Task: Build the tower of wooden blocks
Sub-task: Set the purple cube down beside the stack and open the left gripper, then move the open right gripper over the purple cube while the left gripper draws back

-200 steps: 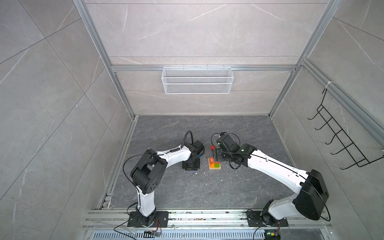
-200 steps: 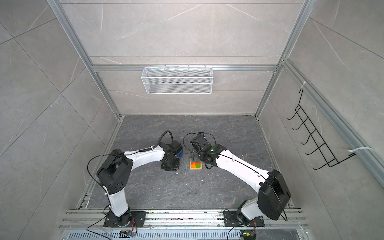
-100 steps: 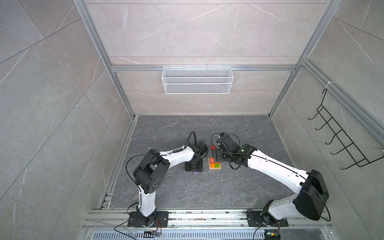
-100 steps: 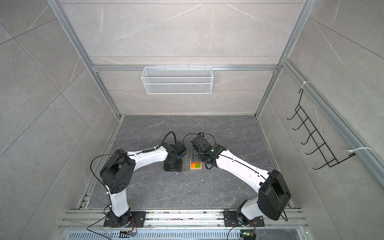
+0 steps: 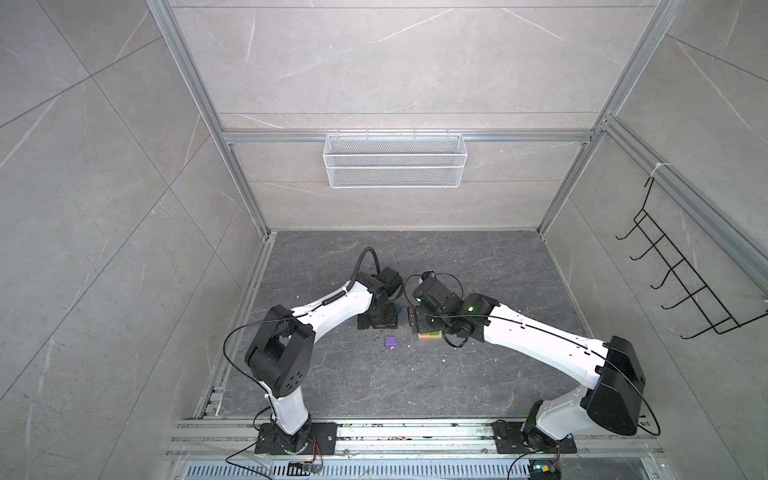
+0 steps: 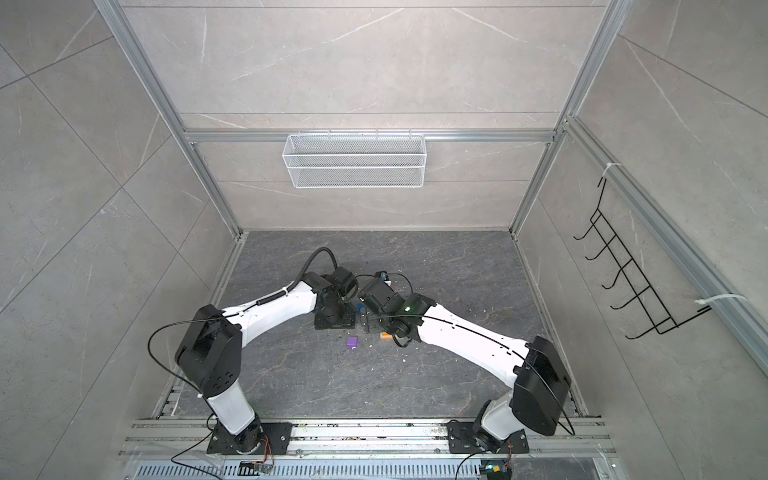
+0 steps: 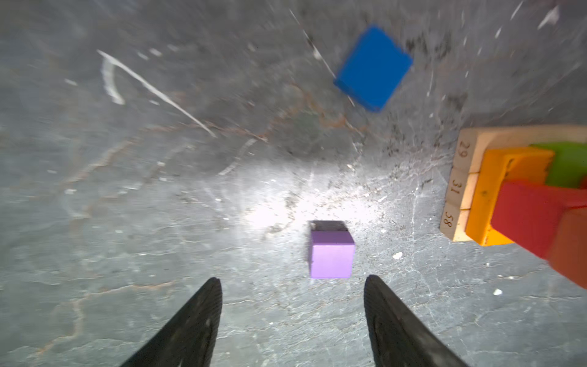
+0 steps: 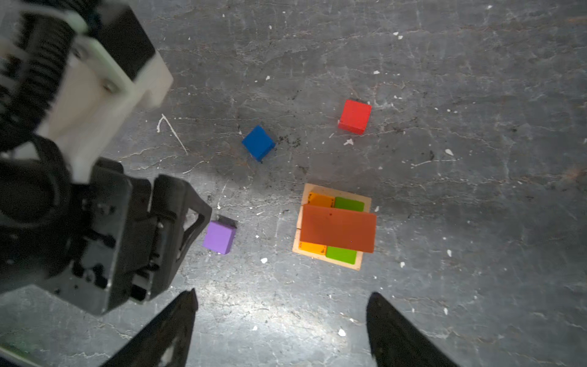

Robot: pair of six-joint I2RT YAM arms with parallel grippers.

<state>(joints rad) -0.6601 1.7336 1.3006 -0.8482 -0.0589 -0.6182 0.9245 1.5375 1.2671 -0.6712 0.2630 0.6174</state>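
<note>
The tower (image 8: pixel 336 230) stands on the floor: a tan base, orange and green bars, a wide red bar across the top. It also shows in a top view (image 5: pixel 429 334) and in the left wrist view (image 7: pixel 521 197). A purple cube (image 7: pixel 331 254) lies on the floor just beyond my left gripper (image 7: pixel 292 281), which is open and empty. The same purple cube (image 8: pixel 219 237) shows in both top views (image 5: pixel 390 341) (image 6: pixel 352 341). A blue cube (image 8: pixel 259 143) and a red cube (image 8: pixel 355 116) lie loose farther back. My right gripper (image 8: pixel 281 297) hangs open above the floor near the tower.
The two arms' wrists nearly meet above the blocks (image 5: pixel 405 291). A white wire basket (image 5: pixel 394 160) hangs on the back wall, and a black hook rack (image 5: pixel 685 282) is on the right wall. White specks litter the dark floor (image 5: pixel 457 374).
My left gripper has gone from shut to open, and the purple cube now lies free on the floor in front of it. The left arm moved leftward; the right arm shifted slightly left.
</note>
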